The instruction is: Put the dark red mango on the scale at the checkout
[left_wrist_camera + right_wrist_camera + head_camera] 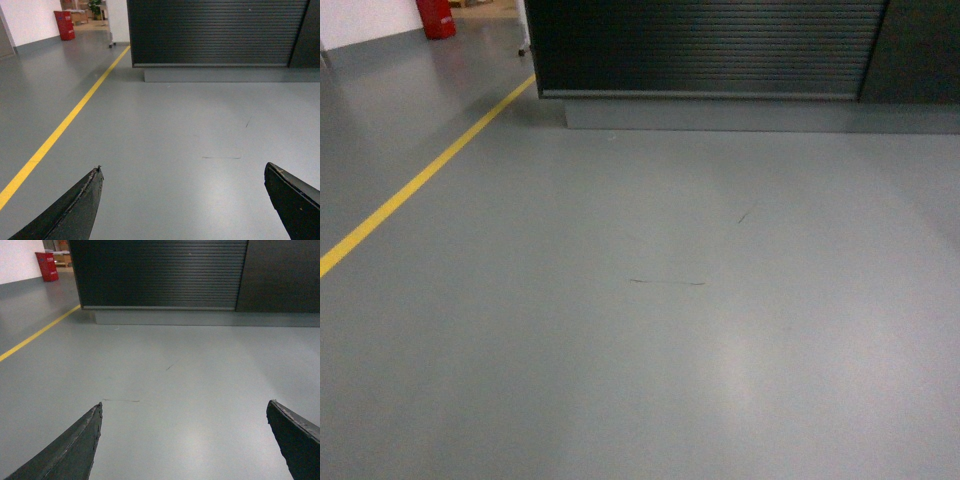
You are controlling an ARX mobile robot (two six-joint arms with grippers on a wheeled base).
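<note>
The checkout [710,45] is a dark counter with a horizontally ribbed front panel, standing ahead across grey floor; only its front shows, also in the left wrist view [215,32] and the right wrist view [160,272]. Its top is out of view. The dark red mango and the scale are out of view. My left gripper [183,167] is open with nothing between its black fingers [75,207], hanging over bare floor. My right gripper [185,404] is open too, fingers [72,447] wide apart and empty. Neither gripper shows in the head view.
A yellow floor line [415,185] runs diagonally on the left toward the counter's left corner. A red bin [437,17] stands far back left by a white wall. A grey plinth [760,113] runs under the counter. Open grey floor [650,330] lies between me and the counter.
</note>
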